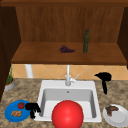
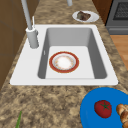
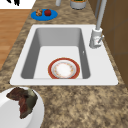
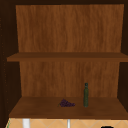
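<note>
Left hand point(image 1: 32, 107), fingers curled downward and holding nothing, hovers at the 3 o'clock edge of the blue plate point(image 1: 10, 113), beside the tomato point(image 1: 21, 105). Right hand point(image 1: 103, 77), fingers hanging relaxed, floats at 12 o'clock above the white plate point(image 1: 120, 118).

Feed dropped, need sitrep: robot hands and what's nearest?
Left robot hand curled, holding nothing, at blue plate edge near tomato. Right robot hand hangs over counter. Red-rimmed white plate in sink.

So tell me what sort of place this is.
A kitchen, rendered in a simulator. A white sink with a tap is set into a speckled stone counter, plates of food sit at either side, and a wooden wall shelf above carries a green bottle and grapes.
</note>
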`<state>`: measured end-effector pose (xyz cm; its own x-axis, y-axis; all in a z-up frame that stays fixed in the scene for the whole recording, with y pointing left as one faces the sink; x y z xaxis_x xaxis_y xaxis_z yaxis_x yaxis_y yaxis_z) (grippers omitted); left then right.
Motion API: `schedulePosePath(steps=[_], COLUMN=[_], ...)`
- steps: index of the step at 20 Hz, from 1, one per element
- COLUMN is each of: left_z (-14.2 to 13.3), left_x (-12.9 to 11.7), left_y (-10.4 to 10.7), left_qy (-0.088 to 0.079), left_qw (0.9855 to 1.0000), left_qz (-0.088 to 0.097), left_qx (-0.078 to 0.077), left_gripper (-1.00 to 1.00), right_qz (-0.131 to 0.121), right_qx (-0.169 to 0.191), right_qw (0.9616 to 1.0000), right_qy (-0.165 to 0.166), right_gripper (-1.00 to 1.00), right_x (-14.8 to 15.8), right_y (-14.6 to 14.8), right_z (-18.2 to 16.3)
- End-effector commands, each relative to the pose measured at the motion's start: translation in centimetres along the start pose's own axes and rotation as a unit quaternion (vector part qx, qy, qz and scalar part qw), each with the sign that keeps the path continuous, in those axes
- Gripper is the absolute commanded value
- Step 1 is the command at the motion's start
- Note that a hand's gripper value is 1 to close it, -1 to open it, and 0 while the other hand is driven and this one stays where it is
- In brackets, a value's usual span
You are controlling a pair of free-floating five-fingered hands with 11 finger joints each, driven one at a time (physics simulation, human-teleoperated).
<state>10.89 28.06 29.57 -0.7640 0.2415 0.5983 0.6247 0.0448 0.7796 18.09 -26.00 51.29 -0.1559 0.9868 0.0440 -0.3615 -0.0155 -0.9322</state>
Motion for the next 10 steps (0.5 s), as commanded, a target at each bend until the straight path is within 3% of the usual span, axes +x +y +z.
schedulePosePath(steps=[1, 10], left_z=[0.0, 0.0], left_x=[0.0, 0.0], left_y=[0.0, 0.0], left_qy=[0.000, 0.000], left_qw=[1.0000, 1.0000], left_qz=[0.000, 0.000], left_qx=[0.000, 0.000], left_gripper=[0.00, 0.00], right_qz=[-0.005, -0.004], right_qx=[0.017, 0.026], right_qw=[0.9998, 0.9997], right_qy=[-0.001, 0.000], right_gripper=[-1.00, -1.00], right_x=[-3.1, -9.7], right_y=[2.9, 10.1], right_z=[-0.1, -0.1])
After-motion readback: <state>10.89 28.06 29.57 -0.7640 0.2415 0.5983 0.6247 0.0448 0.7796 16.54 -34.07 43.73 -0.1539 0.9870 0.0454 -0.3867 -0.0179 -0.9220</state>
